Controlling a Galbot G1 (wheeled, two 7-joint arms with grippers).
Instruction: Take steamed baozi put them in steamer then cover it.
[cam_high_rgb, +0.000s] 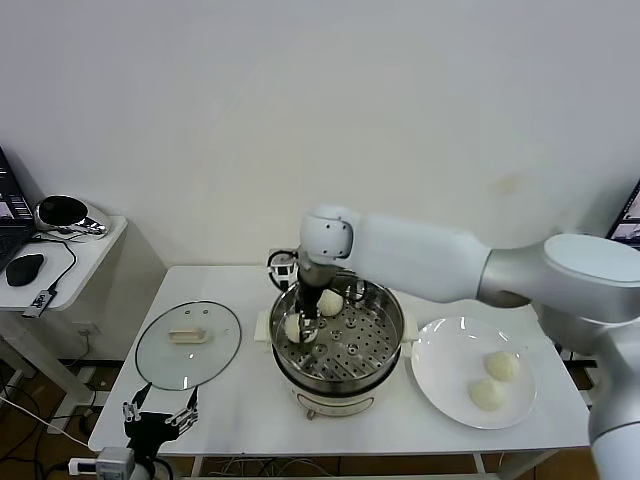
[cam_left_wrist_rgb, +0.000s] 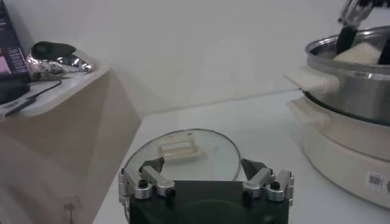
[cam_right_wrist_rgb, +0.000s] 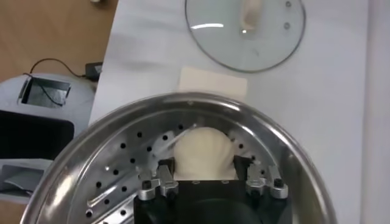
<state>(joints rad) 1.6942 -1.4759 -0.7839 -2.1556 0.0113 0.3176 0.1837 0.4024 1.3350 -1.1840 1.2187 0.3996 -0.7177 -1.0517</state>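
Observation:
The steamer (cam_high_rgb: 392, 345) stands mid-table, uncovered. My right gripper (cam_high_rgb: 304, 328) reaches down into its left side and is shut on a cream-white baozi (cam_high_rgb: 294, 326), low over the perforated tray (cam_right_wrist_rgb: 109, 164). In the right wrist view the bun (cam_right_wrist_rgb: 204, 149) fills the gap between the fingers (cam_right_wrist_rgb: 166, 170). A second baozi (cam_high_rgb: 330, 301) lies in the steamer behind it. Two more baozi (cam_high_rgb: 502, 365) (cam_high_rgb: 487, 393) sit on the white plate (cam_high_rgb: 432, 372). The glass cover (cam_high_rgb: 188, 345) lies flat on the table to the left. My left gripper (cam_high_rgb: 160, 418) is open and empty at the table's front left.
A low side table (cam_high_rgb: 70, 262) with a mouse, cables and a shiny object stands to the far left. The cover also shows in the left wrist view (cam_left_wrist_rgb: 183, 155) just beyond the open fingers, with the steamer (cam_left_wrist_rgb: 353, 79) beside it. A wall is behind.

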